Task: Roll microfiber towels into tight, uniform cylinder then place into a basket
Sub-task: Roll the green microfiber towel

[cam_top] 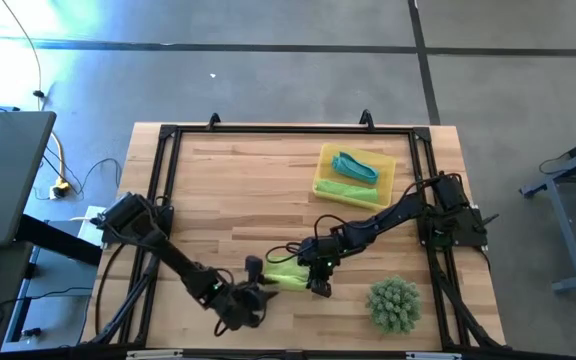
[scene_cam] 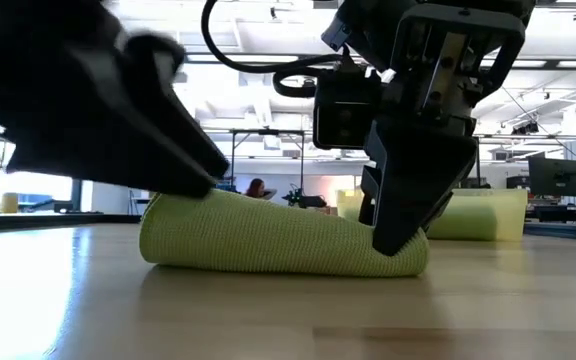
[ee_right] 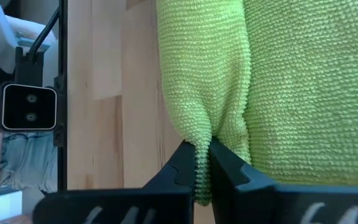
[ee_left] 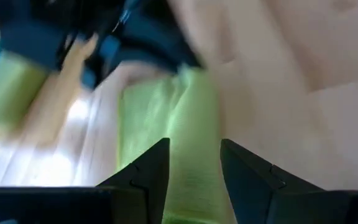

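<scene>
The left gripper (cam_top: 260, 296) sits near the counter's (cam_top: 228, 190) front edge, jaws part open just above one end of the rolled lime-green towel (cam_top: 286, 277). The right gripper (cam_top: 320, 287) pinches a fold at its other end. Open wood separates them from the yellow basket (cam_top: 324, 184).

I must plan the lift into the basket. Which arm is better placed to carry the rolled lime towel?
Probably the right: its jaws pinch the lime towel, nearer the basket. The left jaws are still above it.
</scene>
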You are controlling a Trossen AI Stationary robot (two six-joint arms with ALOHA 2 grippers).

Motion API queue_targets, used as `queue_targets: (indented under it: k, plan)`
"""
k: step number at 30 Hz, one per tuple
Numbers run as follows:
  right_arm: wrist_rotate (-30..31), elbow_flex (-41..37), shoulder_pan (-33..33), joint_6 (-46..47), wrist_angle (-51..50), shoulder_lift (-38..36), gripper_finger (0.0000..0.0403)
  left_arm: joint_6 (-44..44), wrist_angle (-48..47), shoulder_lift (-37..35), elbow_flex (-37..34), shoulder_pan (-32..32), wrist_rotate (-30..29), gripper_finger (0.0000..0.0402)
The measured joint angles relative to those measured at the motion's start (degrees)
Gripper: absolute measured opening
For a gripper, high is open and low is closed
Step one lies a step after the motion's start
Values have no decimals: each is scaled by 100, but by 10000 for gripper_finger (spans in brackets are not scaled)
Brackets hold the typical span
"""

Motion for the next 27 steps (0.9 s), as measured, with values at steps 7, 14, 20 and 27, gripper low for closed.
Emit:
queue_targets:
  k: [7, 14, 20, 27]
  plan:
    - [15, 4, 0, 2, -13, -5, 3, -1515, -983, -6, 0, 322, 1056, 135]
    - [104, 6, 0, -583, 36, -8, 21, -2524, -1009, -31, 11, 311, 1735, 131]
    - [121, 271, 2, -1711, -503, -115, 87, -3391, -1043, 3, 13, 448, 2040, 130]
    - [891, 1131, 198, -3104, -2899, -406, 127, -3987, -998, 104, 27, 528, 2388, 130]
